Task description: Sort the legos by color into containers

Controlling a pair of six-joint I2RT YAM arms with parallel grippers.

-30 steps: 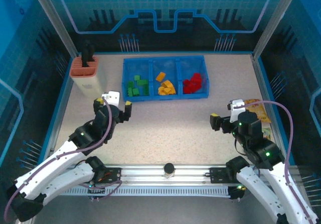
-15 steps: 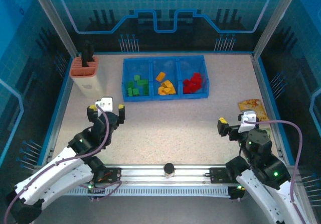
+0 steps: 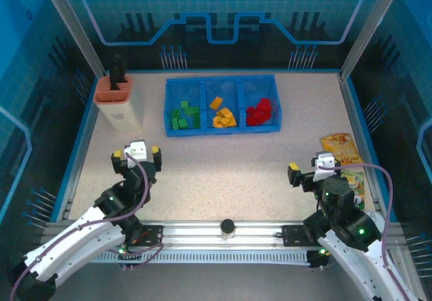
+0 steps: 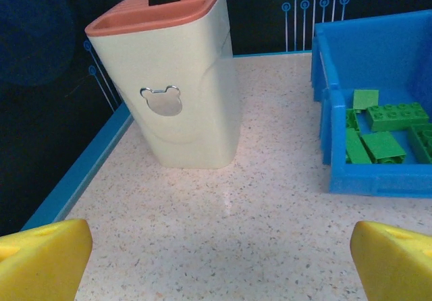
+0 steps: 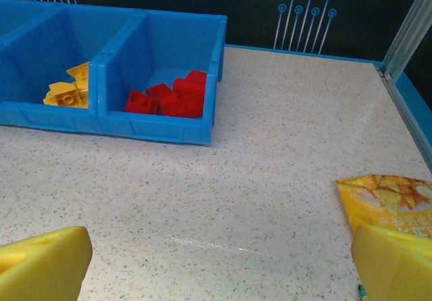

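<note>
The shallow blue plastic tray [image 3: 223, 131] sits at the far side of the speckled counter [image 3: 229, 173]. Each of its three boxes holds one colour. The small green lego bricks [image 3: 183, 117] are in the left box, the orange and yellow lego bricks [image 3: 223, 115] in the middle, and the red lego bricks [image 3: 260, 112] in the right. I see no loose brick on the counter, so the sorting looks done.

The left pincer [image 3: 137, 154] is spread wide with nothing in it, near its own base. The right pincer [image 3: 312, 171] is spread wide and empty too, well away from the tray.

What can go wrong now? The yellow snack packet [image 5: 385, 196] lies near the right pincer. It is almost the same colour as the middle bricks, so the pincer may grab it by mistake. The tall cream holder with an orange top [image 4: 175, 92] stands ahead of the left pincer, and a push forward may knock it over. A bump on the tray may make bricks hop into the wrong box. A brick may also hide behind an arm; I cannot tell.
</note>
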